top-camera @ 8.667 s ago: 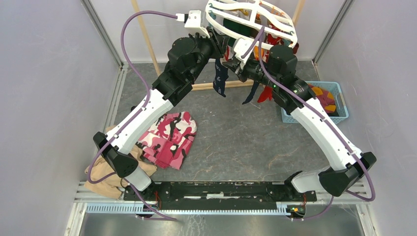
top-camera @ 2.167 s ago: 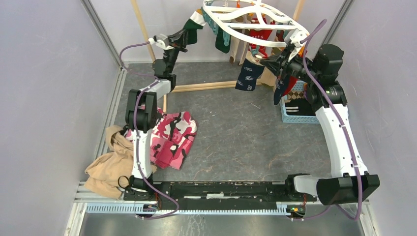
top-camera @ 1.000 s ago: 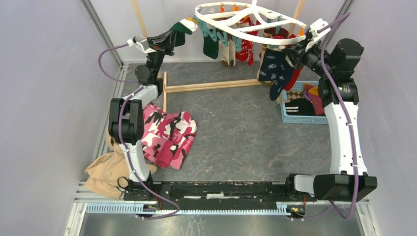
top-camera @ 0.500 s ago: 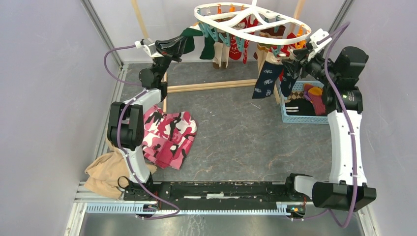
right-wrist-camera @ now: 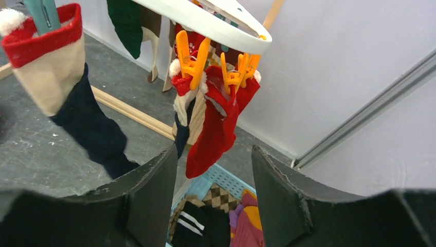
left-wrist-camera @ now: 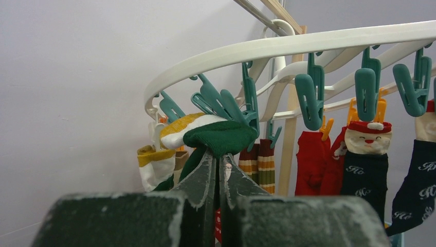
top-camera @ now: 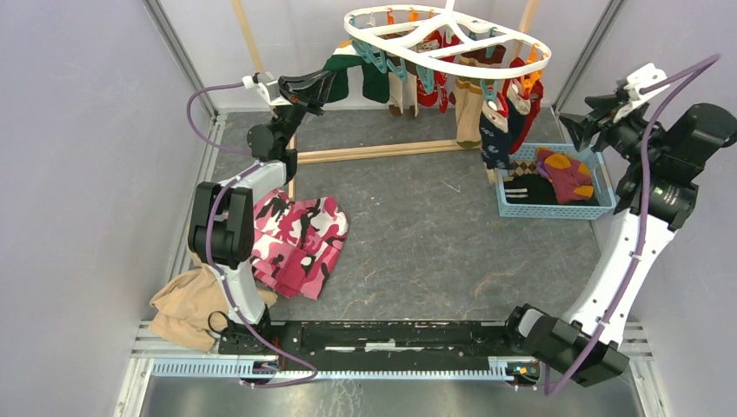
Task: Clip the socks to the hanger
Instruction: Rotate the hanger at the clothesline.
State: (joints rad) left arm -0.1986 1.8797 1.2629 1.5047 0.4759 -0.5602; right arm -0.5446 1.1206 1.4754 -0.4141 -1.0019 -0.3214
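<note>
Grey, stone-patterned tabletop (top-camera: 417,234) between pale walls: at the far side the white oval hanger (left-wrist-camera: 288,46) hangs over the base of a light wooden pole rack (top-camera: 382,152). Socks (left-wrist-camera: 313,159) in red, navy and tan stripes dangle from its teal clips (left-wrist-camera: 308,100) and orange clips (right-wrist-camera: 193,62).

At the hanger's left end, the left fingers (left-wrist-camera: 205,175) are pressed together on the dark green part of a sock (left-wrist-camera: 221,136), which sits right under a teal clip on the rim; whether that clip bites the fabric cannot be told.

On the right, the right fingers (right-wrist-camera: 280,190) stand wide apart with nothing between them, raised off the hanger's right end and above a blue basket (top-camera: 600,204) that has more socks in it. Through their gap the wrist camera sees a red sock (right-wrist-camera: 218,128) pinned by orange clips and a navy sock (right-wrist-camera: 92,131) with a red and cream cuff.

A pink camouflage cloth (top-camera: 300,239) lies on the tabletop near the left arm, and a tan cloth (top-camera: 187,304) is bunched by its base.
</note>
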